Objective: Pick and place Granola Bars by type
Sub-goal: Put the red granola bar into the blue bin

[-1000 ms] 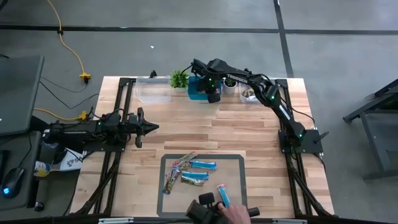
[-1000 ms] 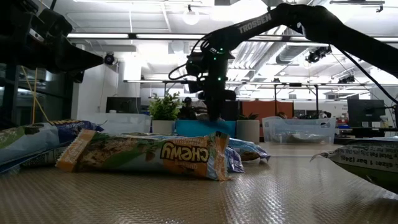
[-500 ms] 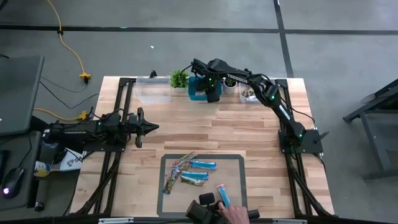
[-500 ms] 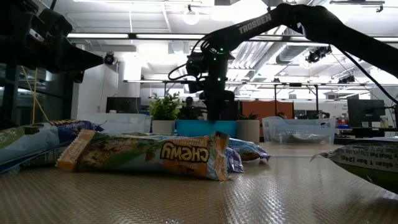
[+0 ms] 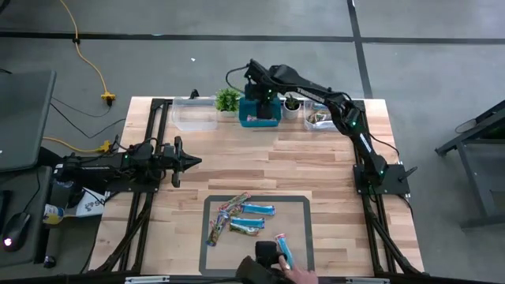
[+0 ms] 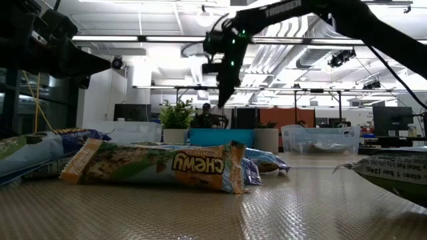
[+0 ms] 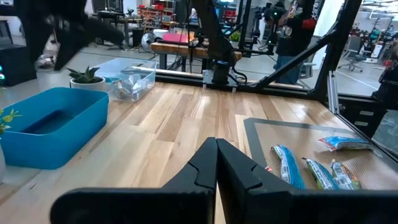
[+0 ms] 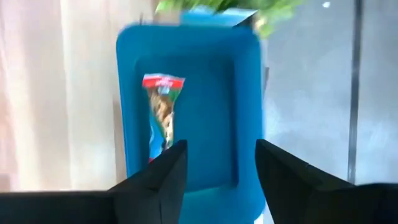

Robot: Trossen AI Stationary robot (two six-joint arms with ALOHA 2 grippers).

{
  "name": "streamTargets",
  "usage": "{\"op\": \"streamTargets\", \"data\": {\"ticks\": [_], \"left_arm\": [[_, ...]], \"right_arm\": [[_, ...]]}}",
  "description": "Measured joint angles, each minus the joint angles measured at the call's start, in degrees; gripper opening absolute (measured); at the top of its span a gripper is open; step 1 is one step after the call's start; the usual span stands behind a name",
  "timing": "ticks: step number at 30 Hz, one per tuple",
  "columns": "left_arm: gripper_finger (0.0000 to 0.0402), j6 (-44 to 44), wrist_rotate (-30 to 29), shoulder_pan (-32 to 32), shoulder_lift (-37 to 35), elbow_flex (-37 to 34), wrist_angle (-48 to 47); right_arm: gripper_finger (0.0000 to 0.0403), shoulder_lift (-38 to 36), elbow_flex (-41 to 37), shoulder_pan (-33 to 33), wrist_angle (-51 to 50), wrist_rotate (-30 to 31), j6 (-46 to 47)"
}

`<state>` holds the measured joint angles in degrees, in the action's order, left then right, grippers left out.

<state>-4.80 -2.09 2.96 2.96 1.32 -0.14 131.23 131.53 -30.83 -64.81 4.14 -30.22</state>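
Right wrist view shows our right gripper (image 8: 216, 171) open and empty above the blue bin (image 8: 242, 99) at 12 o'clock, one bar (image 8: 160, 112) inside, so we should return calmly to the bars (image 5: 245, 217) at 6 o'clock.

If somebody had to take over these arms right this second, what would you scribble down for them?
Right claw: open, empty, raised above the blue bin at the table's far edge.
Left claw: shut, empty, waiting over the table's left side.
Done: one red-topped bar lies in the blue bin.
Left: several bars on the grey mat near the front, still to sort.
Note: a person's hand is at the mat's front edge.
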Motion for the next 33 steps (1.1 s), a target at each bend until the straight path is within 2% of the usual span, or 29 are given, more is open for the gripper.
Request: {"op": "streamTargets", "data": {"ticks": [8, 16, 28, 33], "left_arm": [[0.0001, 0.0, 0.0, 0.0, 0.01, 0.0, 0.0], [0.0001, 0.0, -0.02, 0.0, 0.0, 0.0, 0.0], [0.0001, 0.0, -0.02, 0.02, 0.02, 0.0, 0.0], [0.0001, 0.01, -0.02, 0.01, 0.01, -0.01, 0.0]], "right_arm": [[0.0175, -8.69, 0.93, 1.26, -2.48, -5.68, 20.04], [0.0179, -16.1, 0.91, 4.93, -6.22, -18.37, 39.39], [0.0179, -18.68, 0.82, 18.22, -7.83, -37.33, 58.88], [0.0179, -18.68, 0.69, 25.95, -8.31, -38.55, 65.65]]}}
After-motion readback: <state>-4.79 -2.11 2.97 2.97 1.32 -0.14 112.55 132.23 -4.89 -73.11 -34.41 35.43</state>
